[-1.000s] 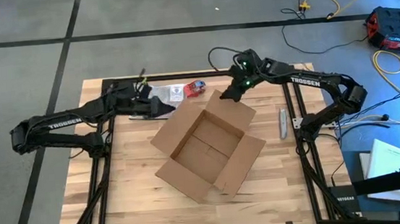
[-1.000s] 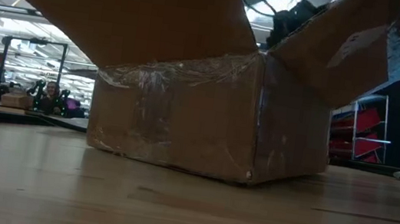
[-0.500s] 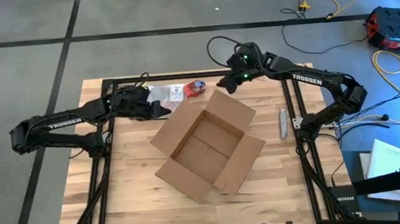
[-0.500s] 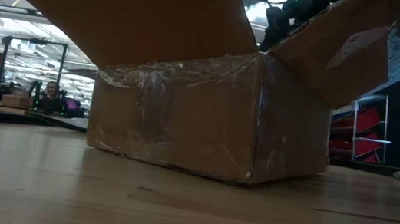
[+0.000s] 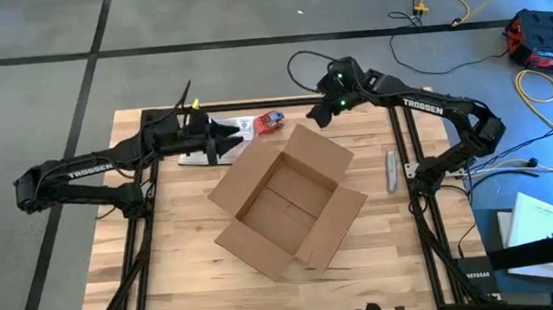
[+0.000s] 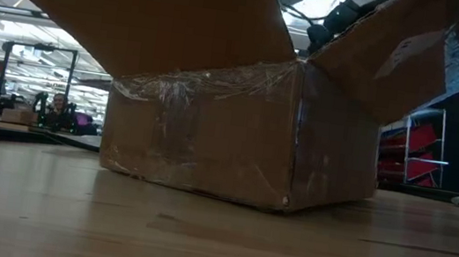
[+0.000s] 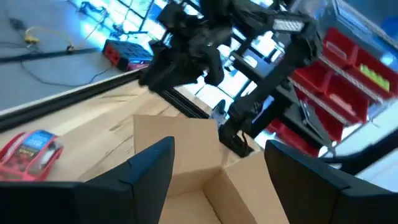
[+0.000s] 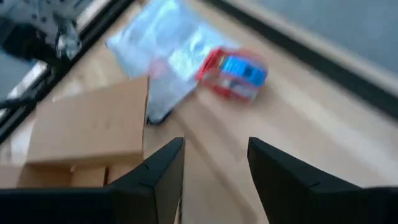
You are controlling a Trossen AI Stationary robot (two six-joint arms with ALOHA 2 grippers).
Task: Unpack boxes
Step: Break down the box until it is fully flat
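The brown cardboard box [image 5: 289, 206] stands on its base mid-table with all flaps spread open; clear tape shines on its near wall [image 6: 208, 90]. My left gripper [image 5: 233, 139] hovers open just left of the box's far-left side, above the clear plastic bag [image 5: 244, 126], and its wrist view looks over a box flap [image 7: 186, 155]. My right gripper [image 5: 315, 117] is open above the table's far edge, just beyond the box's far flap [image 8: 93, 121]. Neither gripper touches anything. The bag [image 8: 158, 50] lies flat beside a small red-and-blue object [image 5: 271, 123].
A grey box cutter [image 5: 391, 170] lies right of the box. The red-and-blue object [image 8: 233, 68] and the bag sit near the far edge between the two grippers. Bare wood shows along the near edge [image 5: 269, 296]. My right arm [image 7: 205, 43] stands across from the left gripper.
My right gripper has drawn back from the box's far flap toward the table's far edge. My left gripper has risen a little over the bag and has turned at the wrist. The box has stayed put.
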